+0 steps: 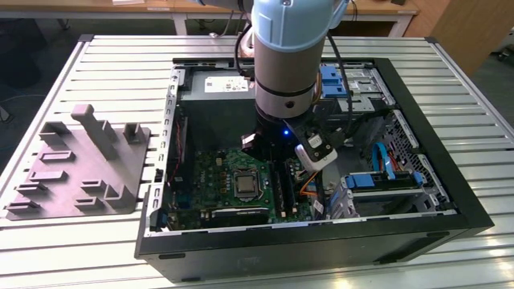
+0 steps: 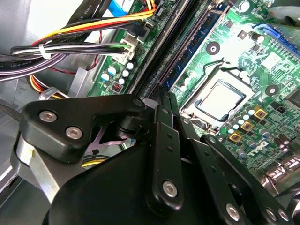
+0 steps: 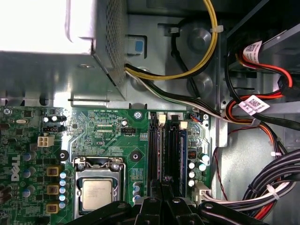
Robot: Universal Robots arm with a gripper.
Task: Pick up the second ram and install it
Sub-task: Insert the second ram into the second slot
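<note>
My gripper (image 1: 275,161) reaches down into the open computer case (image 1: 449,198), right over the long black memory slots (image 1: 281,186) of the green motherboard (image 1: 213,174). In both wrist views the black fingers (image 3: 159,199) stand pressed together, tips (image 2: 164,91) just above the slots (image 3: 154,150). The second ram (image 3: 166,150) shows edge-on as a thin dark strip running out from between the fingertips along the slots, held upright. I cannot tell how deep it sits in its slot. The processor socket (image 3: 96,192) lies beside the slots.
A grey plastic fixture (image 1: 80,168) with upright posts lies on the slatted table at the exterior view's left. The power-supply box (image 1: 213,84) sits at the case's far end. Bundled cables (image 3: 262,117) and blue drive brackets (image 1: 386,180) crowd the side beyond the slots.
</note>
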